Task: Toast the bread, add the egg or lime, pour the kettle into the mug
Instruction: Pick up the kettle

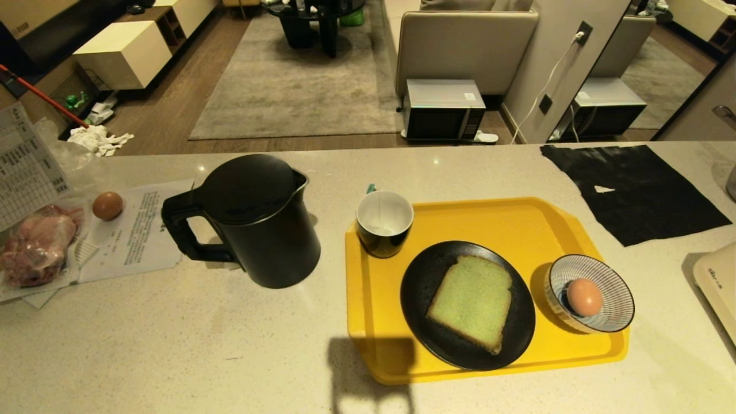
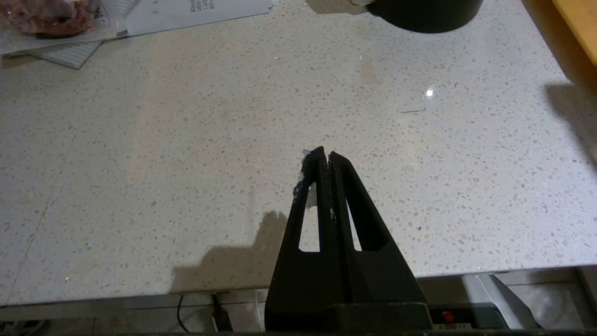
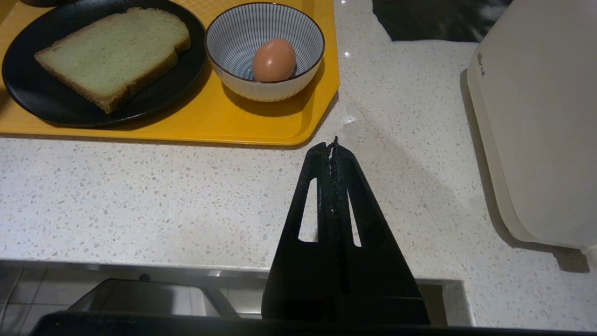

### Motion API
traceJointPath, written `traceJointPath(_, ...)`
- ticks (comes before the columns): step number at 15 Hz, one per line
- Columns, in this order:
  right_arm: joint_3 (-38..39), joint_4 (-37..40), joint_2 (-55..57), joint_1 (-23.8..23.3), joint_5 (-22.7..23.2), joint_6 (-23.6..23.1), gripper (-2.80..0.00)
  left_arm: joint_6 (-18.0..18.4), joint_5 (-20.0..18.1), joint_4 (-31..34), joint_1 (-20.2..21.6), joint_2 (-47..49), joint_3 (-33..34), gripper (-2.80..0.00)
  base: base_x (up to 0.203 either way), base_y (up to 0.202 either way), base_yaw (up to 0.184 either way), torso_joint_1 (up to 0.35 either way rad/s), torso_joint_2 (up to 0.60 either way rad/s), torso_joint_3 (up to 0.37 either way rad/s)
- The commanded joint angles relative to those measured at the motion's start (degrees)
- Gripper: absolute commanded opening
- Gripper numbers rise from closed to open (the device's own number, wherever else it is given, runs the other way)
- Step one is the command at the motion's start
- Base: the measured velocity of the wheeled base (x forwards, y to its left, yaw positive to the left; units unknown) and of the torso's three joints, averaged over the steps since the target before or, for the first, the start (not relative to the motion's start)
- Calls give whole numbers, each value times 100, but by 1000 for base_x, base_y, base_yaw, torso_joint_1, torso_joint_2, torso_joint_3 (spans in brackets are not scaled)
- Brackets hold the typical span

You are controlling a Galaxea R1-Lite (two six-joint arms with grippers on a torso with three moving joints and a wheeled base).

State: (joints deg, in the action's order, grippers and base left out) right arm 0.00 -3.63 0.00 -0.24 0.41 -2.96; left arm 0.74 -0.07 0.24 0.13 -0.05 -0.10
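1. A speckled pale surface [image 1: 230, 345] is seen from the head view, with a yellow tray [image 1: 517, 224] set on its right half.
2. The bread [image 1: 471, 302] is laid flat on a black plate [image 1: 420, 287] in the middle of the tray.
3. The egg [image 1: 584, 297] is held in a striped bowl [image 1: 609, 282] at the right end of the tray, just beside the plate.
4. The mug [image 1: 384, 223] is stood upright on the tray's far left corner; its white inside is shown.
5. The kettle [image 1: 259, 221] is stood on the surface just left of the tray, lid on, with its handle turned to the left.
6. A darker egg [image 1: 107, 205] is rested on papers [image 1: 135, 230] at the far left, next to a bag of meat [image 1: 34, 244].
7. A black sheet [image 1: 638, 192] is spread beyond the tray on the right, and a cream appliance [image 1: 719, 282] is seen at the right edge.
8. The left pincer [image 2: 325, 154] is pressed together and empty, held above bare surface near its front edge, well apart from the kettle.
9. The right pincer [image 3: 332, 145] is pressed together and empty, held near the tray's near right corner, between the tray and the appliance.
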Motion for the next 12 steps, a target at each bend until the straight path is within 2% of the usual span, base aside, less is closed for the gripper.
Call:
traceJointPath(1,158,-6,9,3,3,-2,-280,5,16,-16,4,5,1,-280,0,0,0,0,0,0)
traceJointPath(3,158,-6,9,-2,3,-3,-280,83,44,24,4,17,-124,-280,0,0,0,0,0,0)
traceJointPath(5,158,-6,9,-2,3,-3,-280,100,22,200,1,482,-698,-280,0,0,0,0,0,0)
traceJointPath(12,158,-6,9,3,3,-3,-280,145,-219,244,-63,3921,-2626,-280,0,0,0,0,0,0)
